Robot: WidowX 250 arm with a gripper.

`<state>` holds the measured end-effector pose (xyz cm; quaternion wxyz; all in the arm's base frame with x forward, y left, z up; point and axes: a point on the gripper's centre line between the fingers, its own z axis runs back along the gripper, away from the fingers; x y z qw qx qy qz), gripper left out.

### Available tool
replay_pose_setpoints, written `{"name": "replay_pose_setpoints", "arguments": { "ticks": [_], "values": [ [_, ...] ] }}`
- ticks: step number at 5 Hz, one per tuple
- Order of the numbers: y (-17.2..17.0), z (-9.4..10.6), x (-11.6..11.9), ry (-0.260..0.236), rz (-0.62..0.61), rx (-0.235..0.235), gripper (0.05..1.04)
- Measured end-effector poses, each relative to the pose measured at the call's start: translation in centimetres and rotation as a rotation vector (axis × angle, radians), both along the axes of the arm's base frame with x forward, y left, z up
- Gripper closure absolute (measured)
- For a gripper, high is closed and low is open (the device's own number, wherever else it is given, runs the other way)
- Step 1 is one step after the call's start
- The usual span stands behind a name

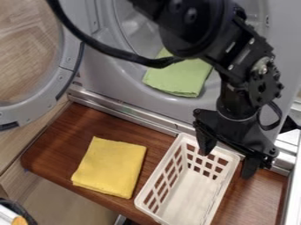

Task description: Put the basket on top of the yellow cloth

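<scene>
The black gripper (227,163) hangs over the back right corner of the white plastic basket (191,193), its fingers spread wide. One finger is over the basket's inner back side; the other is just outside the right rim. Whether either touches the basket, I cannot tell. The basket stands upright on the brown wooden board, right of the folded yellow cloth (110,167), with a narrow strip of wood between them. The cloth lies flat with nothing on it.
Behind the wooden board (76,127) rises a grey washing machine front with a metal ledge (126,110) at its foot. A green cloth (178,77) lies in its round opening. The round machine door (41,94) stands open at the left.
</scene>
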<state>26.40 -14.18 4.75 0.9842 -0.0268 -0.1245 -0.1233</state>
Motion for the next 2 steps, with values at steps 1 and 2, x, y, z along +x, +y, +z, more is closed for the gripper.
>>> {"name": "replay_pose_setpoints", "arguments": {
  "ticks": [1, 2],
  "values": [
    [0.1, -0.9, -0.2, 0.026, 0.013, 0.015, 0.085],
    [-0.3, -3.0, -0.9, 0.079, 0.079, 0.072, 0.085]
  ]
}}
